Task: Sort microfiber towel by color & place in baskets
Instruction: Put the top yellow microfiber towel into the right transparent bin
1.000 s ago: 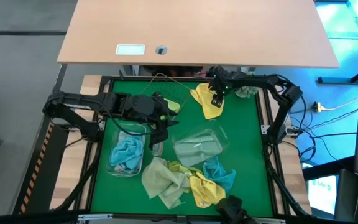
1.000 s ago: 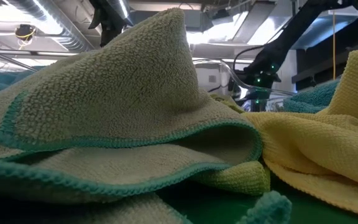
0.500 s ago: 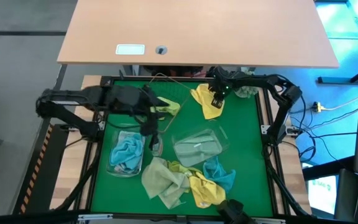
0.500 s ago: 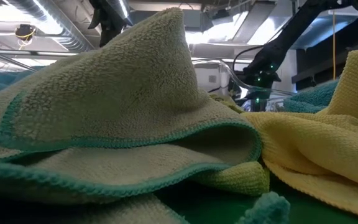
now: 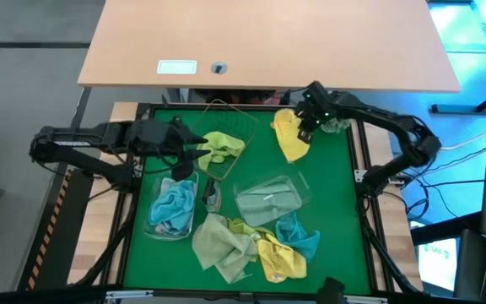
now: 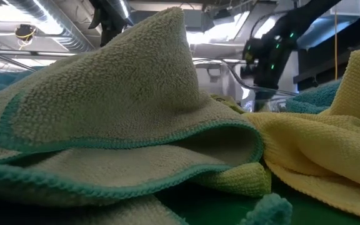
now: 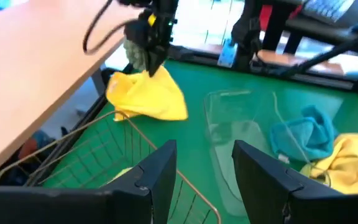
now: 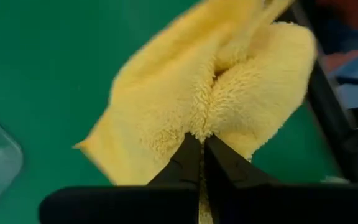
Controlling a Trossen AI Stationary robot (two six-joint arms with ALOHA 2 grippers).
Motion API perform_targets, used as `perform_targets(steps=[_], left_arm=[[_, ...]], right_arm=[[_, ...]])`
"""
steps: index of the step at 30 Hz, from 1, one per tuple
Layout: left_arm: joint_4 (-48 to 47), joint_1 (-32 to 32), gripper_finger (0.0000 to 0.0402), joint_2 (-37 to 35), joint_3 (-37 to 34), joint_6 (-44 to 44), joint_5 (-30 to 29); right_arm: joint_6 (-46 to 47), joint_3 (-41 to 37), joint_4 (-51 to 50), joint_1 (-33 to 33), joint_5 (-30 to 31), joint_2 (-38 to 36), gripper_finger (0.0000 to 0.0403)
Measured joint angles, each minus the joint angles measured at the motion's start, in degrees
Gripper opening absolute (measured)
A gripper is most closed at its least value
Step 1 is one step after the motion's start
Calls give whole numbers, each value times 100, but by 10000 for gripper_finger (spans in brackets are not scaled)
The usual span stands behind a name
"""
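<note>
Now we look at the green table mat [image 5: 327, 181] first, since it is the biggest thing. Our right gripper [image 5: 304, 133] is near the far right corner of the mat. Its two fingers are pinched tight on a yellow towel [image 5: 292, 139], and the towel hangs from them in a bunch. In the right wrist view we see the yellow fuzz squeezed between the dark fingers [image 8: 185, 163].

Our left gripper [image 5: 194, 149] is near the far left part of the mat, by the wire mesh basket [image 5: 241, 127]. Its fingers stand apart with nothing between them. A lime green towel [image 5: 220, 145] already lies in that wire basket.

Next come the two clear plastic tubs. The one at the left edge [image 5: 155, 221] has a light blue towel [image 5: 174, 205] in it. The one in the middle [image 5: 302, 190] is empty.

So we think two towels are sorted. A pile waits at the near edge: a pale olive towel [image 5: 222, 243], another yellow towel [image 5: 278, 260] and a teal towel [image 5: 298, 232]. We think the task is about a third done, with the held yellow towel and that pile left to go.
</note>
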Motion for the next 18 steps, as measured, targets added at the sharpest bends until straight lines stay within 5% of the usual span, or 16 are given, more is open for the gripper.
perform_targets(steps=[6,13,18], left_arm=[[1018,0,153,-866,-1559,-344,11],[2377,0,153,-1522,-3030,-429,9],[3439,-11,153,-1615,-3710,-528,15]], right_arm=[[393,0,31,0,-292,-1136,5],[907,7,101,42,-1804,-2377,4],[1151,9,269,553,-2099,-3078,3]])
